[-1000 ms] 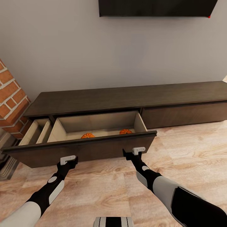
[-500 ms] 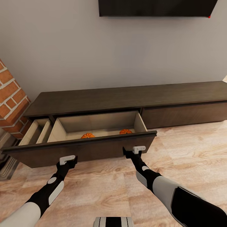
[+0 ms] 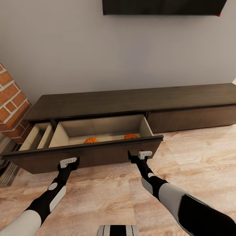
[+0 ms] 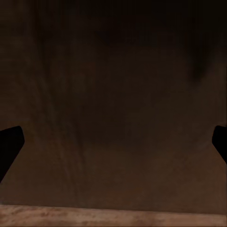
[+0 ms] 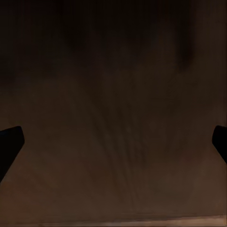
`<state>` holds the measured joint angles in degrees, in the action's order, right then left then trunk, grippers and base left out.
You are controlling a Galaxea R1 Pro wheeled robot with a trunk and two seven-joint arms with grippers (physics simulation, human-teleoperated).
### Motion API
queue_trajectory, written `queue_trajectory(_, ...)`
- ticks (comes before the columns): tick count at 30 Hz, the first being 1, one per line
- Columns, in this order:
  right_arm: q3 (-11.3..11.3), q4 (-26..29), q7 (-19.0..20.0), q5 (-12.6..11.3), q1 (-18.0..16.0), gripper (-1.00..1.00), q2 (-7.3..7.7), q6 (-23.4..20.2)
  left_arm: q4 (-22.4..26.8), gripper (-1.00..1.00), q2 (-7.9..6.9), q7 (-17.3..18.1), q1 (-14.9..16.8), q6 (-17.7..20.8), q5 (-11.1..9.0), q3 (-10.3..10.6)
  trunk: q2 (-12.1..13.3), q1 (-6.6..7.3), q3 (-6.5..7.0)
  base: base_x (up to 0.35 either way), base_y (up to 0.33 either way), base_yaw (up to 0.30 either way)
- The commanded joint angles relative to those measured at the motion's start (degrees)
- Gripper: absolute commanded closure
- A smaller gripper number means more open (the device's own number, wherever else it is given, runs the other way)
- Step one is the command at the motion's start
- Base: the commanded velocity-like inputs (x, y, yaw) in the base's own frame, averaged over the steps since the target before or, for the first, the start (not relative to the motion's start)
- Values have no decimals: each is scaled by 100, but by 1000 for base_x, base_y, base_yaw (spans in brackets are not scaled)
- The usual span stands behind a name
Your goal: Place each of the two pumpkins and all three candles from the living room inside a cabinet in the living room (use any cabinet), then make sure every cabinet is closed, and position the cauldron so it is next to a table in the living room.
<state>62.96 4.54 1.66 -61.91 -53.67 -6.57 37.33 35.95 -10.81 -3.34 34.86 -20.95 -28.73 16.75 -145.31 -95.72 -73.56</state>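
Observation:
The long dark-brown cabinet [image 3: 131, 101] stands against the wall with its wide drawer [image 3: 82, 157] pulled out. Two orange pumpkins lie on the drawer's pale floor, one at the left [image 3: 91, 140] and one at the right [image 3: 130, 136], both half hidden by the front panel. My left gripper [image 3: 69, 163] and right gripper [image 3: 141, 155] both rest against that front panel. In the wrist views the dark fingers [image 4: 9, 144] [image 5: 9, 142] stand wide apart, open, with brown wood close between them. The candles, cauldron and table are out of view.
A narrower compartment [image 3: 36, 137] at the cabinet's left end is also open. The red-brick fireplace [image 3: 11, 98] stands at the left. A black TV [image 3: 164, 6] hangs on the grey wall above. Light wood floor [image 3: 196, 157] stretches to the right.
Both grippers are still in about the same place on the drawer front. The whole view has shifted slightly, so the camera moved. The pumpkins lie as before.

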Motion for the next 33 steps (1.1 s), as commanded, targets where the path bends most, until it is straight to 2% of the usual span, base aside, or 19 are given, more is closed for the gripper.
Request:
queue_trajectory(1,38,-6,18,-62,-3,-100,-2,26,1,-100,-15,-35,4,-33,-45,46,-3,-1,-27,0,0,0)
queue_trajectory(4,29,-7,17,-75,-3,-100,-3,34,0,-100,-23,-35,4,-38,-46,43,-7,-9,-93,0,0,0)
queue_trajectory(21,32,-31,17,-85,-3,-100,-4,-41,-51,-100,-26,-35,4,-32,-71,39,-7,-9,-93,0,0,0)
queue_trajectory(33,32,-32,12,-85,-3,-100,-11,-42,-46,-100,-19,-28,4,-32,-62,39,-7,-9,-93,108,0,0)
